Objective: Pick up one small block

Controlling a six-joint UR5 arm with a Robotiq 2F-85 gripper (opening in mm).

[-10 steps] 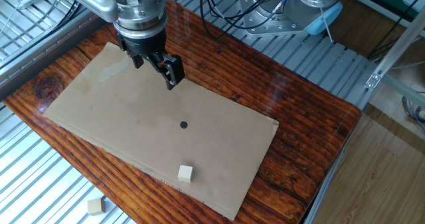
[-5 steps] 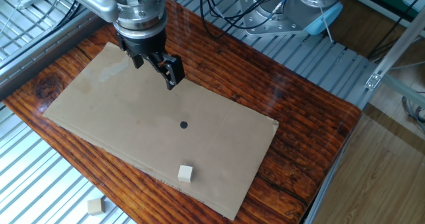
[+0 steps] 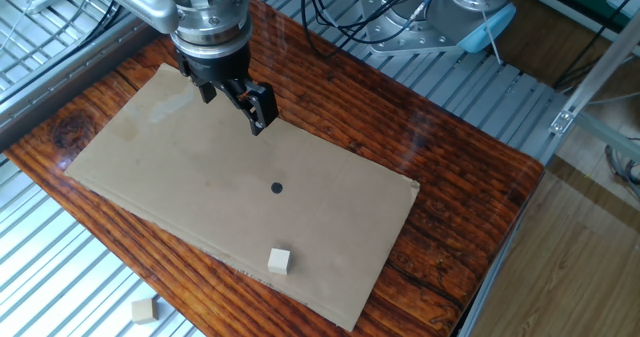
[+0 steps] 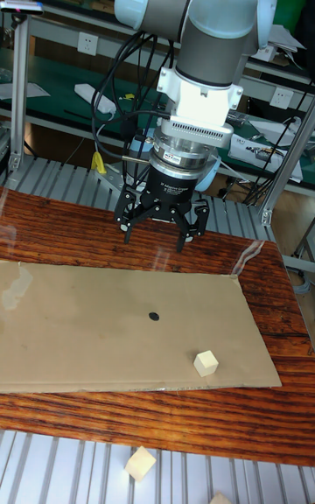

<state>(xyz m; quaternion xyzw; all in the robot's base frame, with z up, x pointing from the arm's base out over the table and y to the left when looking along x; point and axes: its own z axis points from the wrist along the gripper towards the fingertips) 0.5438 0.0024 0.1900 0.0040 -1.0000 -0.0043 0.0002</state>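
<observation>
From my station I see the black two-finger tool (image 3: 232, 102) in the upper left of the fixed view, hanging from the grey and pale-blue robot arm (image 4: 210, 23). It hovers over the far edge of the flat brown cardboard sheet (image 3: 190, 167) that covers much of the glossy reddish-brown wooden counter (image 3: 450, 207). In the tall fixed view the tool (image 4: 157, 228) sits at centre frame, pointing straight down. Its fingers are spread wide apart with nothing between them, and the tips are clear of the cardboard sheet (image 4: 79, 311).

The small pale beige wooden cube (image 3: 279, 261) rests on the cardboard in the lower middle of the fixed view, close to the sheet's near edge and well apart from the tool. In the tall fixed view the cube (image 4: 206, 363) lies lower right of centre, below and to the right of the tool.

A small round black dot (image 3: 277, 188) marks the cardboard between the tool and the cube; in the tall fixed view the dot (image 4: 154, 316) sits just below the tool.

A second pale wooden block (image 3: 145, 311), flatter looking, lies off the counter on the ribbed grey metal surface (image 3: 60, 277) in the lower left. In the tall fixed view this block (image 4: 140, 463) is near the bottom of the frame.
</observation>
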